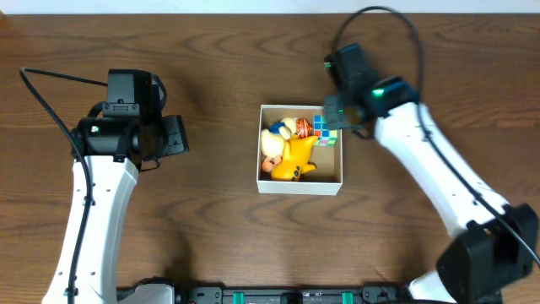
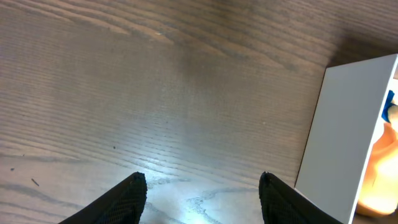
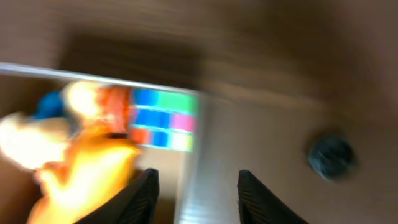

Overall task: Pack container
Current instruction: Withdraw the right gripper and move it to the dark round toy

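Overhead shows the container (image 1: 299,187) holding toys (image 1: 291,152); left pincer (image 2: 203,182) and right pincer (image 3: 199,179) both gape empty.

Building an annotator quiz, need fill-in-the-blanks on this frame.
1. The box has ___ walls.
2. The cube with coloured squares lies ___ the box.
3. The biggest toy in the box is ___.
4. The left end effector and the right end effector each hold ___.

Missing words: white; inside; yellow; nothing.
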Robot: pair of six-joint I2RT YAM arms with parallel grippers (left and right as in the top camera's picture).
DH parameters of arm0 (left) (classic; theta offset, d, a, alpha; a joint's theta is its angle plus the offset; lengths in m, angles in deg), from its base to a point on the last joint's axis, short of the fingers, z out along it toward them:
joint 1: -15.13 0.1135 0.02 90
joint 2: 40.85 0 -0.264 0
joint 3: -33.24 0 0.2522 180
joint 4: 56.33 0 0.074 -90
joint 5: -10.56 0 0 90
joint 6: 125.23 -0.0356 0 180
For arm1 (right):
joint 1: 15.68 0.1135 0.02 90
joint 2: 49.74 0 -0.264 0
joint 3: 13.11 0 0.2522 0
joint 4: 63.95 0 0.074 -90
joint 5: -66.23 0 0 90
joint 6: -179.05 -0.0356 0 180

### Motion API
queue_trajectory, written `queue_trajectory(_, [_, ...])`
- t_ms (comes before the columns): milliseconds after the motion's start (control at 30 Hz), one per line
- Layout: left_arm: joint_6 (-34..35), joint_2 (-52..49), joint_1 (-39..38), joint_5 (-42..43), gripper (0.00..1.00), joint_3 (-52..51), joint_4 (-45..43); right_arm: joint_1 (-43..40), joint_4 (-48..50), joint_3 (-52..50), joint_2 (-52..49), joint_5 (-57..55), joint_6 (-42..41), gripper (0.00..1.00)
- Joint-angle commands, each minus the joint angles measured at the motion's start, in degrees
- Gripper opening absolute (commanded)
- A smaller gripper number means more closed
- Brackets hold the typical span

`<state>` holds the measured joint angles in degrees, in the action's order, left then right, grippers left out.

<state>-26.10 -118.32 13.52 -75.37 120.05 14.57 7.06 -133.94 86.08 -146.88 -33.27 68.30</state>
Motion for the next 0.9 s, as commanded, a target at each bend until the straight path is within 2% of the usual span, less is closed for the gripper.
queue_trajectory(0, [-0.55, 0.0, 0.09, -0.74, 0.61, 1.05, 0.28, -6.75, -4.5, -0.02, 3.32, -4.68, -12.37, 0.66])
queue_trajectory(100, [-0.55, 0.0, 0.09, -0.74, 0.61, 1.05, 0.28, -13.7, -9.7, -0.04, 3.78, -3.13, -15.28, 0.81])
queue_trajectory(233, [-0.55, 0.0, 0.09, -0.74, 0.61, 1.05, 0.28, -22.16, -12.44, -0.28, 2.97, -0.46, -14.47, 0.99])
queue_trajectory(433, [-0.55, 0.0, 0.09, -0.74, 0.61, 1.05, 0.28, -28.04, -11.87, -1.25, -0.74, 2.62, -10.73, 0.99])
queue_trajectory(867, [-0.52, 0.0, 0.09, -0.72, 0.61, 1.05, 0.26, -27.32, -6.82, -1.46, -15.47, 4.04, -7.34, 0.99])
